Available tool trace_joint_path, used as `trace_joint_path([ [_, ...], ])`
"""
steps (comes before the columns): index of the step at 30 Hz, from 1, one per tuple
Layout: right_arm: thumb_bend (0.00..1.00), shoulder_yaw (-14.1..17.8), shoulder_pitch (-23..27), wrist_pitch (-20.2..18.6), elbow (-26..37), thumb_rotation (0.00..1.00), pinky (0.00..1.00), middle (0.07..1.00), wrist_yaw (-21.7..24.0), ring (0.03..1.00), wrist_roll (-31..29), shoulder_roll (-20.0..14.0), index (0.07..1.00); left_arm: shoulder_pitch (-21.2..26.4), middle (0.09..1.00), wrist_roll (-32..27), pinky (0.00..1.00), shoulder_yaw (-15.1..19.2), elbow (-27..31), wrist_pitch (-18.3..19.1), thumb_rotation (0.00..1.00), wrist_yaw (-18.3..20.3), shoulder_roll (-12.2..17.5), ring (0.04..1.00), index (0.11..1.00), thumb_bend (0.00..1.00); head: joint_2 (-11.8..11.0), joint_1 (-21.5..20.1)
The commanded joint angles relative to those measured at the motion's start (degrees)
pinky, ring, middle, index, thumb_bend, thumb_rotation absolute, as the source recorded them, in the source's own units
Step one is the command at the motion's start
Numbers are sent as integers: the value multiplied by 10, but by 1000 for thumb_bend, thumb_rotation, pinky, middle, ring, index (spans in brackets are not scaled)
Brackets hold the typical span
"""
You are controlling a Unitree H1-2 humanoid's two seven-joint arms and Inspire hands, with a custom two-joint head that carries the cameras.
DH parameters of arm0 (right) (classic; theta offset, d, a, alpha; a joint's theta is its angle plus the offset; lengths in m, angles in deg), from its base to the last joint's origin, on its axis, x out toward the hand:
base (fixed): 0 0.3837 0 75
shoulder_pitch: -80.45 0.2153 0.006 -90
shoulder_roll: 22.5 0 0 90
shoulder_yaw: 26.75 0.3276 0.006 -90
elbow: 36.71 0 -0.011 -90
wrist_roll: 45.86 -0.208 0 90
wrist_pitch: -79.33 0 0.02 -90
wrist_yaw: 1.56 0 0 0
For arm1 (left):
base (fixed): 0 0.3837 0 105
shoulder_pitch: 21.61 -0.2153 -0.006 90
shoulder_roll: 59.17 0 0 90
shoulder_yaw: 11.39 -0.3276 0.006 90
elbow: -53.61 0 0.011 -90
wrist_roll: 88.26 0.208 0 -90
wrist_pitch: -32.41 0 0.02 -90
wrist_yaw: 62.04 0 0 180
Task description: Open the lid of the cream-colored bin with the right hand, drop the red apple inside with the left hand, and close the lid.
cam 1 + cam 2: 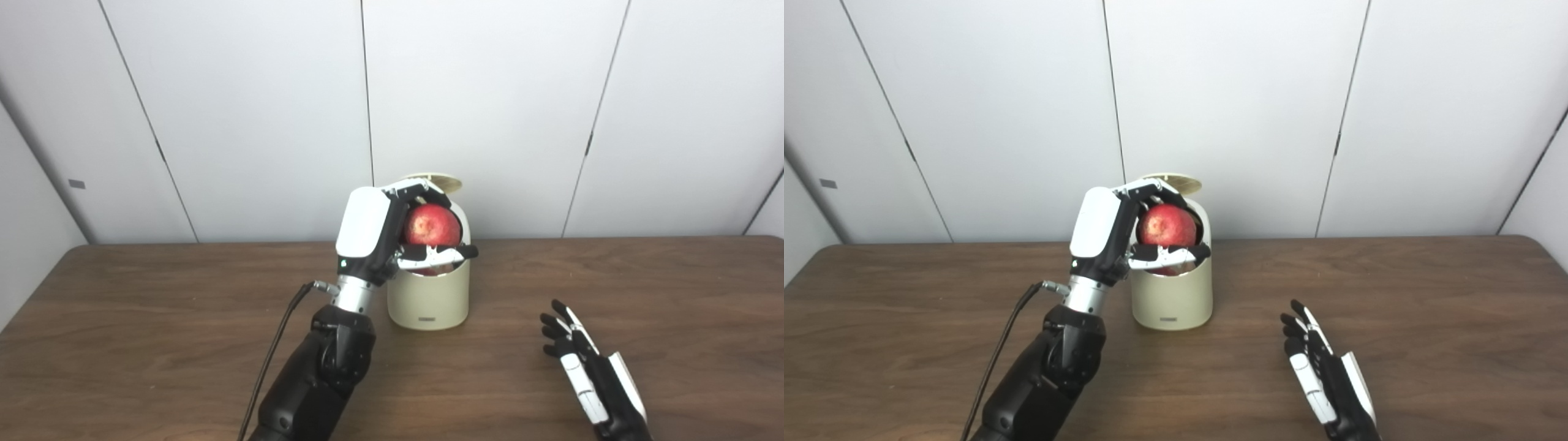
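Left eye view shows the left hand (pixel 392 236) holding the red apple (pixel 431 225) with its fingers wrapped around it, directly over the mouth of the cream-colored bin (pixel 429 303). The lid (pixel 438 181) stands raised behind the opening. The right hand (pixel 585 367) hovers apart above the table (pixel 153 318), fingers spread and holding nothing. I judge the step is the drop: next the fingers must release so the apple falls inside, then the right hand must close the lid

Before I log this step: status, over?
Left hand shut on round red apple, over open cream-colored bin. Right hand open, apart. Lid up. Nothing blocking.
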Motion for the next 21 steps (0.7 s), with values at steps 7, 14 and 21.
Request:
trace_joint_path([
  [7,533,-7,0,-6,10,1000,791,899,15,883,-6,3,953,52,530,30,375,-11,-32,-25,0,-42,9,447,475,475,1,1],
  [14,529,-9,-2,-17,21,1000,791,901,18,883,-8,5,956,65,531,26,375,-11,-63,-25,0,-48,9,447,476,475,3,1],
  [21,514,-9,-3,-22,27,1000,794,898,18,877,-10,3,959,72,527,34,381,-16,-81,-23,0,-55,14,448,475,476,4,2],
])
